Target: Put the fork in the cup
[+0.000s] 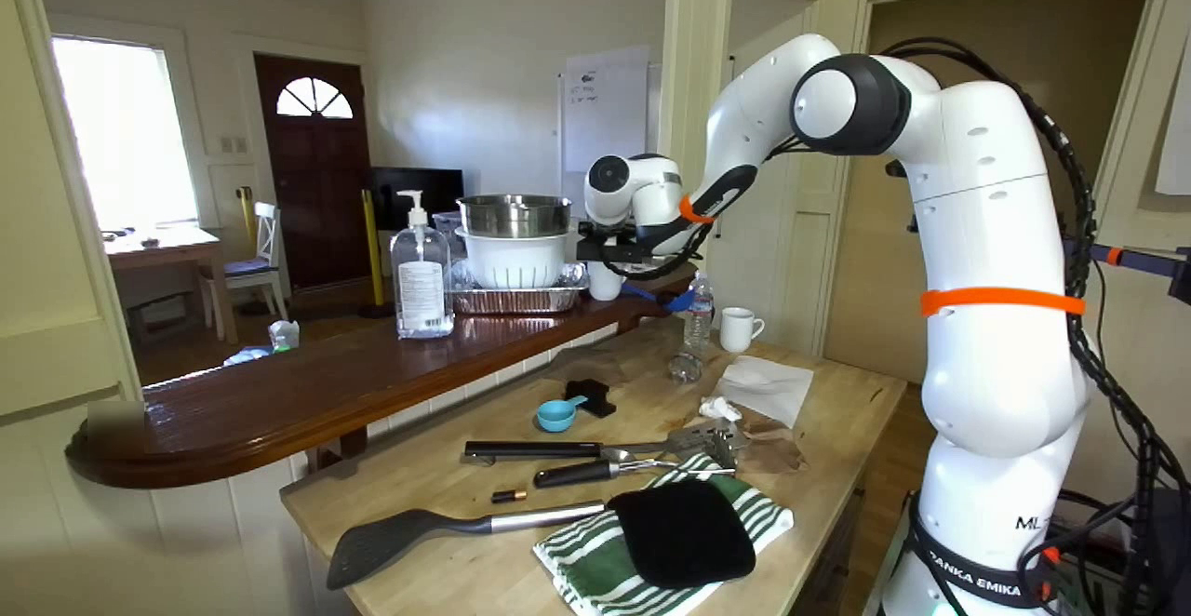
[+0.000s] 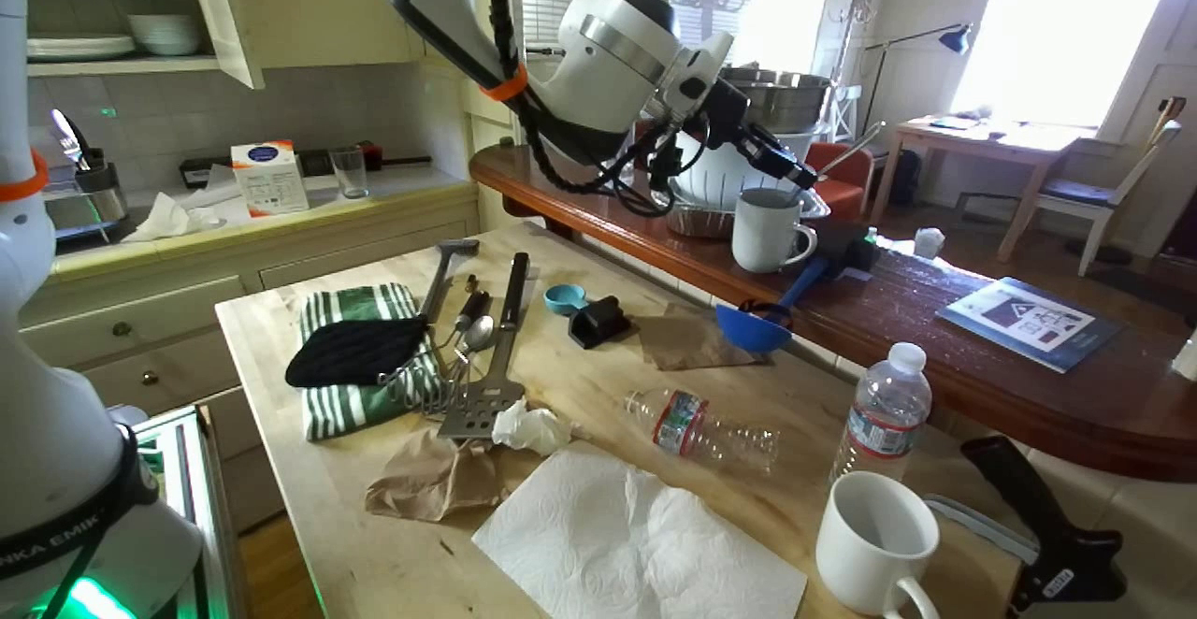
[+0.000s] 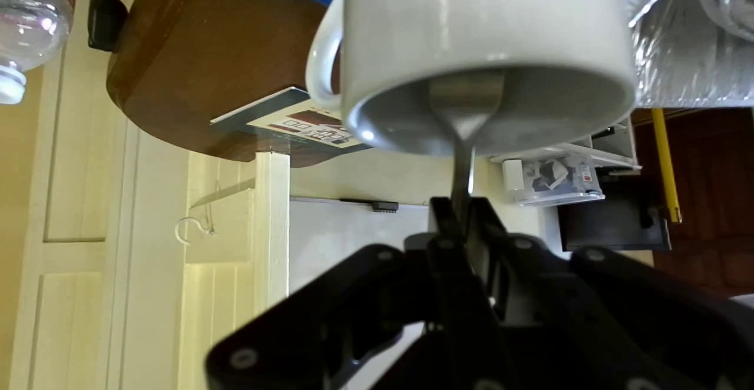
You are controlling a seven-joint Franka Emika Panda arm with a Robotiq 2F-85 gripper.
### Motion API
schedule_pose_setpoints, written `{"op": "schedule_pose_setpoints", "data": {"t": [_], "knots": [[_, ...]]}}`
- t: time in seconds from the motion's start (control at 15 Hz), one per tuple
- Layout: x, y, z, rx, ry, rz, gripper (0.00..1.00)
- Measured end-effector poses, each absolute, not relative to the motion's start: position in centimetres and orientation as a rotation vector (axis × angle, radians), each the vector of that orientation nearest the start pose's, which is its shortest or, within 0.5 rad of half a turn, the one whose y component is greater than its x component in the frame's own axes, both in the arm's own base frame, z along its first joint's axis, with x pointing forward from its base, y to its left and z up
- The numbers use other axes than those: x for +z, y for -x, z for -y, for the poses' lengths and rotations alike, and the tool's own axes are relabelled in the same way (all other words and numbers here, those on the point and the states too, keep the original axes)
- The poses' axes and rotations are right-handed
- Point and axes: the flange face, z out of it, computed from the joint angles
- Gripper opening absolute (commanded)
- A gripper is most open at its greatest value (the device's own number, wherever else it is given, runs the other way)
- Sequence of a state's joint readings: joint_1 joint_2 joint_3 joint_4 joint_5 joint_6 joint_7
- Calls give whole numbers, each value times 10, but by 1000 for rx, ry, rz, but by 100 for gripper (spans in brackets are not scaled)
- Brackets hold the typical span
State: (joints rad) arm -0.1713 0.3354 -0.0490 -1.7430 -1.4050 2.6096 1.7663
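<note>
Two fingers of my hand (image 3: 462, 202) are clamped on the fork (image 3: 463, 166), one to each side of its stem; maintain that grip until the lowering is finished. The fork's head lies past the rim, inside the mouth of the cup (image 3: 489, 25), so I judge this to be the insertion step, with lowering and release left to do. Lower along the fork's own slant and hold the stem clear of the rim, since a sideways push could drag or tip the cup. Stop at first contact with the bottom; then part the fingers slightly and back out along the same line, so that the fork can lean on the rim. Appearance: the fork is plain grey metal, narrow at the neck and widening to a flat head; its tines are not visible within the cup. The cup is white, glossy and upright, its handle on the side of the blue ladle (image 2: 745, 332). In an exterior view it stands on the dark wooden worktop (image 2: 888, 306), just beside the foil tray (image 2: 697, 223).
</note>
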Motion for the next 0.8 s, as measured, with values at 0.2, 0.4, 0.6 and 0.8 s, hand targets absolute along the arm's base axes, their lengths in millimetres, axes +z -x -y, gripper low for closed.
{"op": "schedule_pose_setpoints", "data": {"t": [0.2, 0.4, 0.6, 0.8], "knots": [[423, -667, 123, -1686, 2826, -1311, 3], [420, -666, 122, -1683, 2838, -1300, 3], [419, -666, 121, -1694, 2842, -1291, 32], [418, -666, 120, -1700, 2836, -1291, 50]]}}
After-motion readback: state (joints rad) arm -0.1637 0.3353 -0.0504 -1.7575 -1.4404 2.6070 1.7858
